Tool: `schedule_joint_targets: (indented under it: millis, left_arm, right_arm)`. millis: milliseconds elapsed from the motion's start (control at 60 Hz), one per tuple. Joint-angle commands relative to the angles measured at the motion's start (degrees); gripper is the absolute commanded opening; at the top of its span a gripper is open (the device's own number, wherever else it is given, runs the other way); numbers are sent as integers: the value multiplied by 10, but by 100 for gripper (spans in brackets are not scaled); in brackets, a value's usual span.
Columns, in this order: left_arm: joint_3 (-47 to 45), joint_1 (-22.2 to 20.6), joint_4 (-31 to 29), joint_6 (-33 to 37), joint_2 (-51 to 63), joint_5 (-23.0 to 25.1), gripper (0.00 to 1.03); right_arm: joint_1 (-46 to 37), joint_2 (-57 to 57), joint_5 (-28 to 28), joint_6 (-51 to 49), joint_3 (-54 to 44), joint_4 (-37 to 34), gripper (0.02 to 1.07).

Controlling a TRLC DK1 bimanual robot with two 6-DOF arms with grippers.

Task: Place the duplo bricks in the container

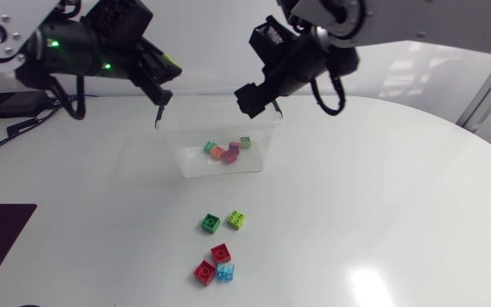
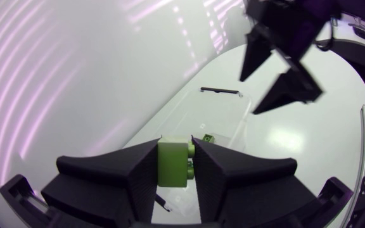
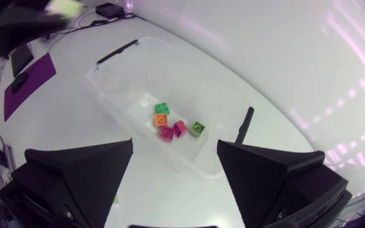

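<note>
Above the white table [image 1: 382, 188], the left claw [image 2: 175, 143] pinches a lime brick [image 2: 172, 166] near the container [image 1: 182, 162]; right claw [image 3: 175, 144] gapes empty.

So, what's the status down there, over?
Left gripper shut on lime brick, by container rim. Right gripper open, empty. Five bricks inside, five loose bricks on table. Nothing in the way.
</note>
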Motion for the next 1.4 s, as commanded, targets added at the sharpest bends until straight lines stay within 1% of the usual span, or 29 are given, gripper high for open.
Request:
schedule_joint_targets:
  millis: [0,133,167,200,233,267,283,333,467,567,667,767,867,1000,1050,1133,1183,1233,1267,1333,1383]
  left_arm:
    - [43,11,21,-34,69,4,28]
    - [103,19,52,-53,151,1,29]
    - [119,22,59,-56,175,-6,30]
    - [133,23,71,-60,198,-21,33]
    - [159,27,71,-67,234,-34,49]
    - [184,31,51,-69,259,-34,76]
    - [189,33,50,-72,266,-34,86]
    - [191,36,50,-74,271,-34,98]
    - [133,33,53,-73,210,-34,99]
    - [53,22,49,-70,109,-25,99]
    - [-16,5,5,-51,10,5,99]
    - [-88,-9,-45,-8,-64,27,99]
    - [-159,-11,-72,32,-99,39,99]
    - [-238,-23,-77,61,-105,40,99]
    - [-259,-32,-77,66,-91,40,99]
    - [-274,-41,-75,67,-61,40,99]
    - [-277,-47,-73,67,-44,40,99]
    - [-276,-51,-72,65,-29,40,99]
    - [-275,-54,-69,63,-18,40,99]
    - [-269,-62,-68,61,1,40,99]
    - [-264,-69,-68,57,13,40,99]
  right_arm:
    - [23,-81,-8,-16,-97,-17,103]
    - [71,-157,-9,-15,-228,-18,103]
    - [82,-165,-9,-11,-256,-17,103]
    - [95,-169,-9,-8,-278,-14,103]
    - [109,-168,-9,-6,-297,-11,103]
    - [119,-163,-9,-4,-319,-1,103]
    - [125,-158,-9,-2,-328,6,103]
    - [134,-142,-9,-1,-347,19,103]
    - [138,-88,-11,-6,-361,60,103]
    - [137,-41,-11,-15,-348,81,103]
    - [133,3,-13,-25,-329,93,103]
    - [133,45,-16,-30,-305,98,103]
    - [134,79,-16,-33,-279,98,103]
    - [127,121,-15,-37,-238,97,103]
    - [125,138,-15,-38,-221,90,100]
    - [122,154,-15,-38,-204,86,89]
    - [118,161,-15,-38,-195,78,73]
    - [116,167,-14,-38,-191,74,53]
    - [116,171,-14,-38,-189,68,43]
    - [116,174,-11,-37,-187,58,30]
    - [112,173,-11,-37,-190,56,27]
